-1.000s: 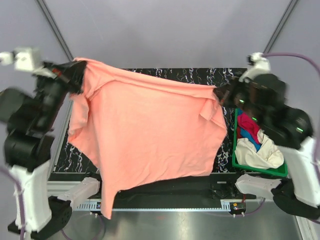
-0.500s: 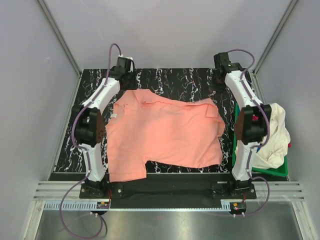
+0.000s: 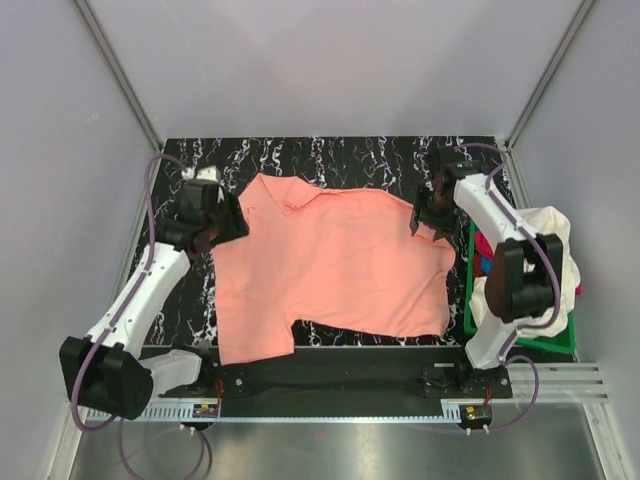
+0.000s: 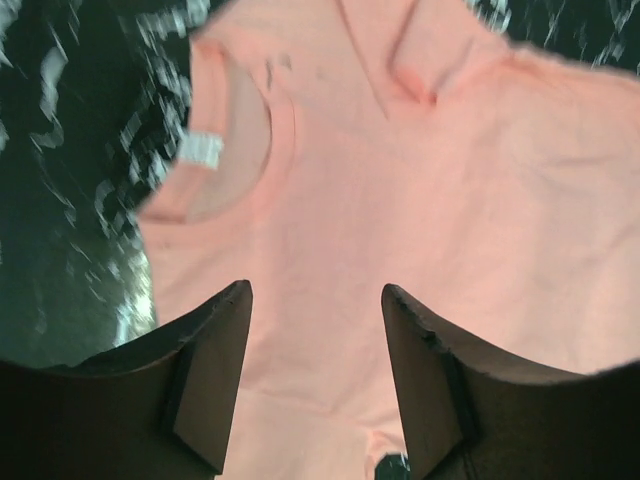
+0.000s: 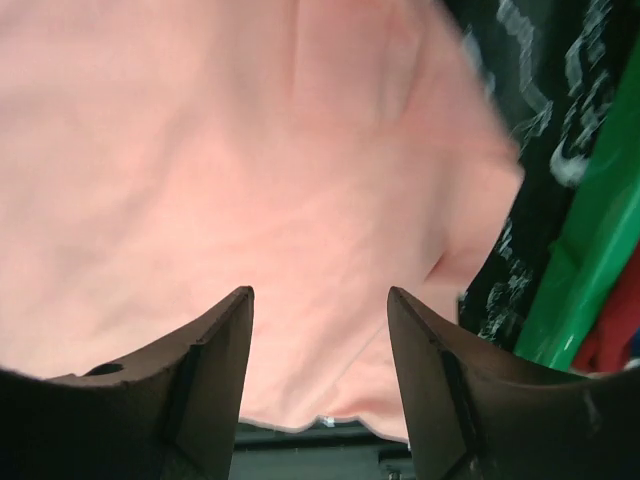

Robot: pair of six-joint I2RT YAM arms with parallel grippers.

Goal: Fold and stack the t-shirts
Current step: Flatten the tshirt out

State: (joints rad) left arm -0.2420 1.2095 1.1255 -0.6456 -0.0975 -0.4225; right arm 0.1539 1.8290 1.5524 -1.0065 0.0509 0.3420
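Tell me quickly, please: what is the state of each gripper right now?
Left gripper: open, holding nothing, above the salmon-pink t-shirt.
Right gripper: open, holding nothing, above the same t-shirt.

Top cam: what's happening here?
Two arms are working a salmon-pink t-shirt, which lies spread on the black table, not yet folded. Both grippers are open and hold nothing: the left gripper hovers by the collar, the right gripper over the shirt's right edge. A cream-white shirt and others sit in the green basket.
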